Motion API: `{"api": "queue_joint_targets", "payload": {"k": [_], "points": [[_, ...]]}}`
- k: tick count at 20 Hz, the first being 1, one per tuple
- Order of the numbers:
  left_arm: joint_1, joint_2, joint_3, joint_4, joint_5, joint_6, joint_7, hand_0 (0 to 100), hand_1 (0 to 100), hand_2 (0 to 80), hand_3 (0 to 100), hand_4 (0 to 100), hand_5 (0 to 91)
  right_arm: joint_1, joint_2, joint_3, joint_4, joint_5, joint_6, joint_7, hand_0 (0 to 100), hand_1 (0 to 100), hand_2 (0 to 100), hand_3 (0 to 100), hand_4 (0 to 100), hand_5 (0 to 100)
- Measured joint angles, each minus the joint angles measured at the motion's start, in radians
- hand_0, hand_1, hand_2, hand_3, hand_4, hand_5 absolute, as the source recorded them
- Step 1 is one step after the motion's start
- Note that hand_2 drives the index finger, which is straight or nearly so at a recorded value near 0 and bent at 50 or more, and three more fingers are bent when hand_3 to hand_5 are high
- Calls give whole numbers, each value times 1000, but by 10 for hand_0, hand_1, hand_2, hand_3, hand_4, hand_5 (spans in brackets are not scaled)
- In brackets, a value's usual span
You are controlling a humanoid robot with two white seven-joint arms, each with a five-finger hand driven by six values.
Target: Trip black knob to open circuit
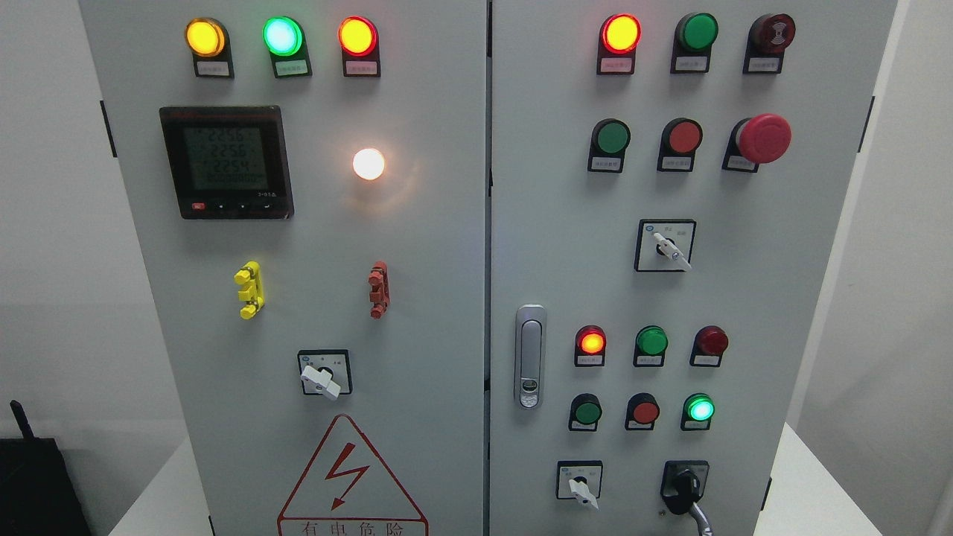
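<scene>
No robot hand in the head view, so no telling whether released, clenched or grasping; places given across the panel instead.

Far left: dark box [33, 484] with an antenna, low in the corner. On the left door [417, 298] of the grey cabinet: yellow lamp [205, 37], green lamp [282, 36] and orange-red lamp [357, 36] lit along the top; digital meter [225, 161] below; glowing white lamp [368, 164] beside it. Lower down, yellow terminal [249, 289], red terminal [379, 289], a white-handled selector switch [322, 380], and a lightning warning triangle [350, 476].

Right door: silver door latch [529, 356], rows of lamps and pushbuttons, red mushroom stop button [761, 138], white selector [670, 248], another white selector [581, 487] at the bottom. Black knob [683, 485] at the lower right, seemingly pointing downward, with a cable [700, 517] hanging beneath, untouched.

White desk [811, 491] under the cabinet.
</scene>
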Motion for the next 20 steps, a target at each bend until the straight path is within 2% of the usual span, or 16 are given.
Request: {"api": "queue_joint_targets", "payload": {"k": [20], "points": [[0,0,0,0,0,0,0,120,389,0,0,0,0,0,-2,-28,-1,-13,0,14,134,233,35,1000,1000,1000]]}}
